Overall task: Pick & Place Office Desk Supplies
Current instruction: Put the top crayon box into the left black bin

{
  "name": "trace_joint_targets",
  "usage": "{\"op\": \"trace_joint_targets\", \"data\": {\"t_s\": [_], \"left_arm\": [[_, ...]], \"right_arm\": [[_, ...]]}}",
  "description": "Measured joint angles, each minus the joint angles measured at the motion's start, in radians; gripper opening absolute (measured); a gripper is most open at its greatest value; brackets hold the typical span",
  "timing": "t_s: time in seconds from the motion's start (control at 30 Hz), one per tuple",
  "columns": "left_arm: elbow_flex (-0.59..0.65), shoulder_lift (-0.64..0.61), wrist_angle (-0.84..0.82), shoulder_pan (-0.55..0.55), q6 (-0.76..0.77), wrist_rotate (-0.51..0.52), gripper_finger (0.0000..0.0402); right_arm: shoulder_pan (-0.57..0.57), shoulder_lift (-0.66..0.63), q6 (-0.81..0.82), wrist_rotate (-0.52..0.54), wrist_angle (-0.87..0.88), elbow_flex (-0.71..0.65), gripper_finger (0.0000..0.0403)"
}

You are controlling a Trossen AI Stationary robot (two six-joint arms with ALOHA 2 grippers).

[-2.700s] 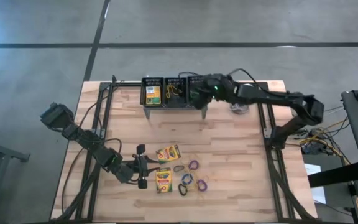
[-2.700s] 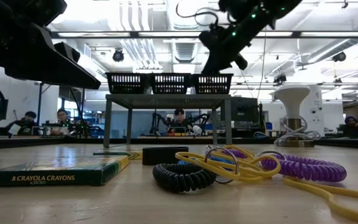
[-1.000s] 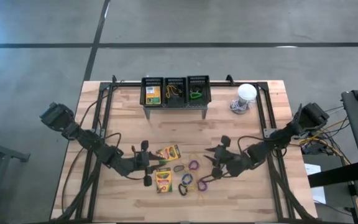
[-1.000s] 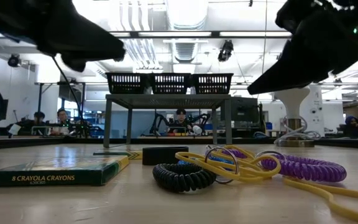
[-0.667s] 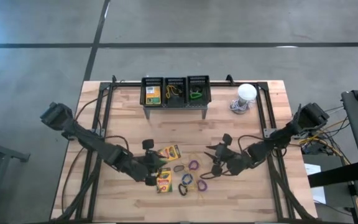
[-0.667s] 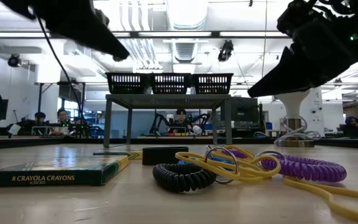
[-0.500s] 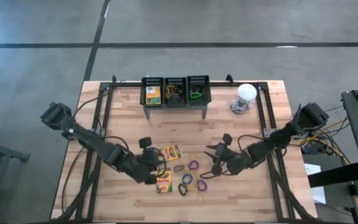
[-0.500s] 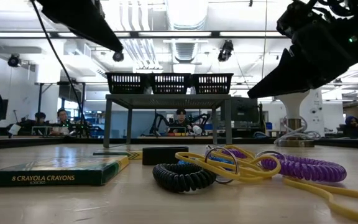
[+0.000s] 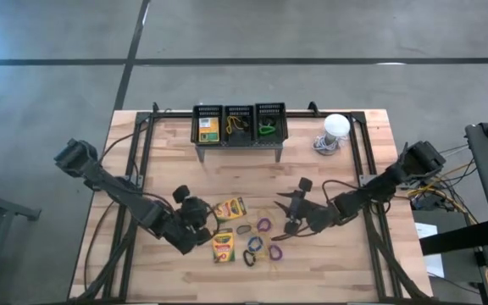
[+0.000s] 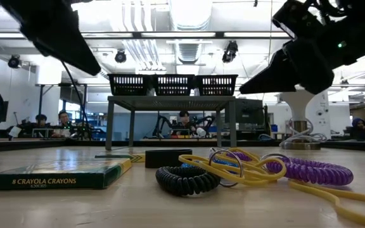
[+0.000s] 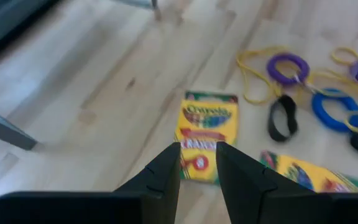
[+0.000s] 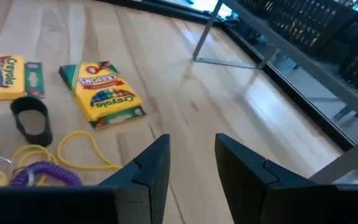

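Although three baskets on the grey stand (image 9: 240, 142) already hold a crayon box, yellow bands and a green loop in the high view, most supplies remain on the table (image 9: 346, 271): two crayon boxes (image 9: 229, 208) and the loose loops (image 9: 264, 225) lie between the two grippers, so the task is judged partly done. From above, the left gripper (image 9: 186, 203) hovers just beside the upper crayon box, and the right gripper (image 9: 292, 203) hovers near the loops. At table height, a crayon box (image 10: 56, 175), a black coiled loop (image 10: 185, 180), yellow rubber bands (image 10: 246, 168) and a purple coil (image 10: 309, 170) lie untouched. Through the left wrist camera, that gripper (image 11: 197, 163) has its fingers slightly parted and holding nothing, directly ahead of a crayon box (image 11: 206, 135). Through the right wrist camera, that gripper (image 12: 191, 165) is likewise parted and empty, with a crayon box (image 12: 107, 92) and a black loop (image 12: 31, 117) beyond its fingers.
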State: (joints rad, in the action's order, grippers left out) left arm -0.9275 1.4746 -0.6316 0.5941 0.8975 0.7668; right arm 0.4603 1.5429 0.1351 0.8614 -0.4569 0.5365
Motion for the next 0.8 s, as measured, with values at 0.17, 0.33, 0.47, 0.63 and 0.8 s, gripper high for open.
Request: {"op": "trace_joint_targets", "data": {"t_s": [0.17, 0.33, 0.47, 0.63, 0.8], "left_arm": [[0.123, 0.001, 0.275, 0.003, -0.155, 0.069, 0.0107], [0.268, 0.001, 0.683, -0.001, -0.375, 0.04, 0.0107], [0.363, 0.001, 0.939, 0.002, -0.504, -0.036, 0.0106], [0.426, 0.001, 1.045, -0.001, -0.54, -0.049, 0.0106], [0.436, 0.001, 1.087, -0.02, -0.674, -0.042, 0.0106]], "right_arm": [[-0.037, -0.009, 0.003, -0.18, 0.002, 0.0, 0.0121], [-0.093, -0.019, -0.011, -0.464, 0.003, 0.0, 0.0143], [-0.131, -0.019, -0.027, -0.605, 0.004, 0.0, 0.0179], [-0.169, -0.018, -0.03, -0.627, 0.003, 0.0, 0.0226], [-0.236, -0.021, -0.143, -0.629, -0.01, 0.049, 0.0261]]}}
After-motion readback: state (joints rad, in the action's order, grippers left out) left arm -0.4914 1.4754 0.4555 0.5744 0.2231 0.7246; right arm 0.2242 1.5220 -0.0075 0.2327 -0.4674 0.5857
